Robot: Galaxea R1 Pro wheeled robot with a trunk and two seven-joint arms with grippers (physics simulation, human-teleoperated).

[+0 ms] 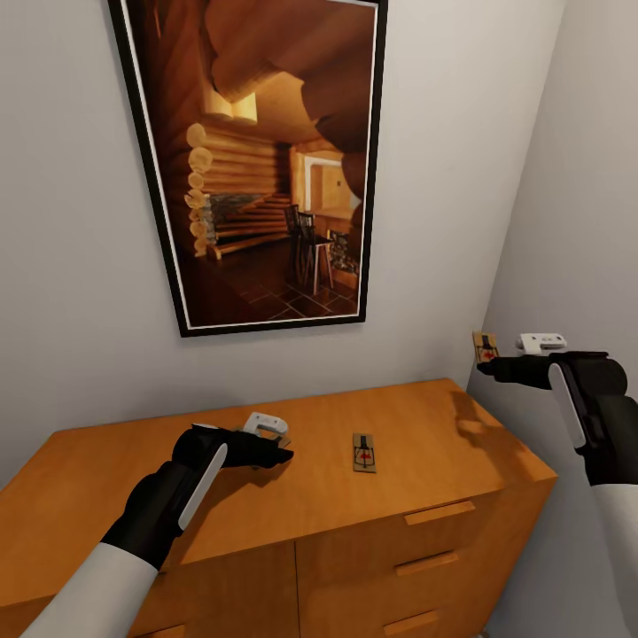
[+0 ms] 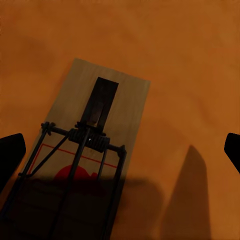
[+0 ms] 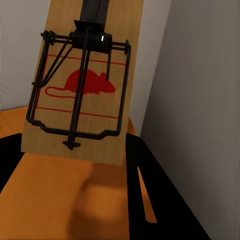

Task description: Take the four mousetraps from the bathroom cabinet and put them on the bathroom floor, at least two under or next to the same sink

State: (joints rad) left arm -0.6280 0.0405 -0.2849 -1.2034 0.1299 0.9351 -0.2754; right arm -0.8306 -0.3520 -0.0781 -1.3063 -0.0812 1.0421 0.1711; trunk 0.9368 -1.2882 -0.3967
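The orange-brown cabinet [image 1: 425, 425] stands against the wall, and two mousetraps lie flat on its top. My left gripper [image 1: 282, 454] hovers low over one of them, open. Its dark fingertips [image 2: 11, 150] stand wide apart on either side of the mousetrap [image 2: 95, 130]. My right gripper [image 1: 487, 365] is raised off the cabinet's right end, shut on a third mousetrap [image 1: 485, 346] that it holds upright. That trap [image 3: 82, 85] shows a red mouse print and a wire bar between the black fingers [image 3: 150, 200]. The bathroom floor and sink are out of view.
A large black-framed picture [image 1: 257, 159] hangs on the wall behind the cabinet. A side wall [image 1: 576, 177] closes in on the right, close to my right arm. Drawer fronts with wooden handles [image 1: 440, 512] face me below the top.
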